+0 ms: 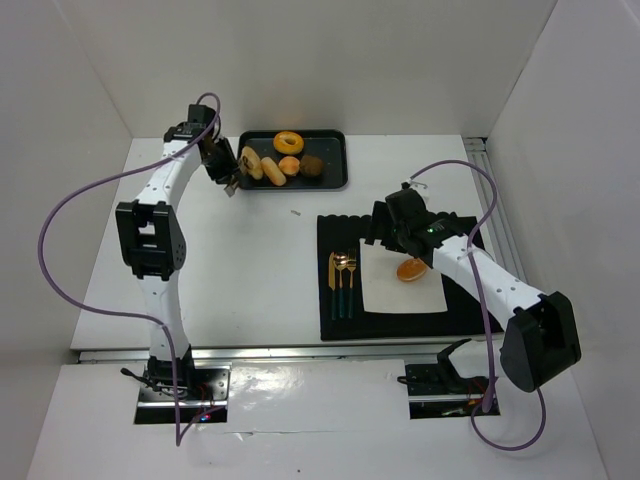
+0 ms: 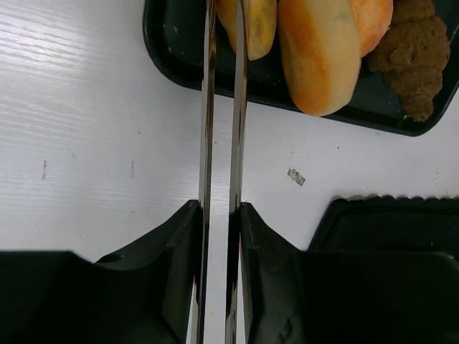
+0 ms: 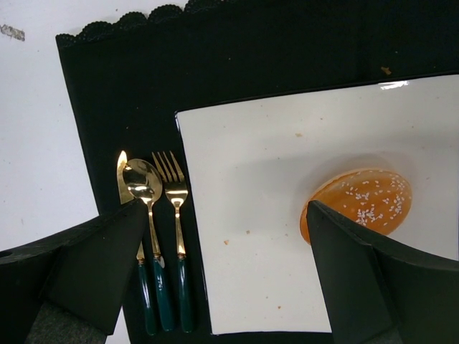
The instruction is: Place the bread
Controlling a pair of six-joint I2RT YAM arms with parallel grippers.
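Top external: Found sesame bun (image 1: 412, 269) on white plate (image 1: 385, 290), on black placemat (image 1: 335, 235) beside cutlery (image 1: 342, 285). Noted right hand (image 3: 226, 215) spread wide above plate, holding nothing. Noted left hand (image 2: 219, 208) pressed together on metal tongs (image 2: 207, 107), tips at leftmost roll (image 2: 258, 21) in black tray (image 2: 165, 50) on bench (image 2: 86, 143). Pinch on roll not determinable.

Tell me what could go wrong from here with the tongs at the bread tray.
1. The tongs, clamped in the left gripper, stand nearly closed at the tip of the end roll; that thin bite could slip on lifting.
2. The bigger roll lies right beside it in the tray and might get dragged.
3. The right gripper hangs open over the plate by the sesame bun, so a delivery there could bump it.
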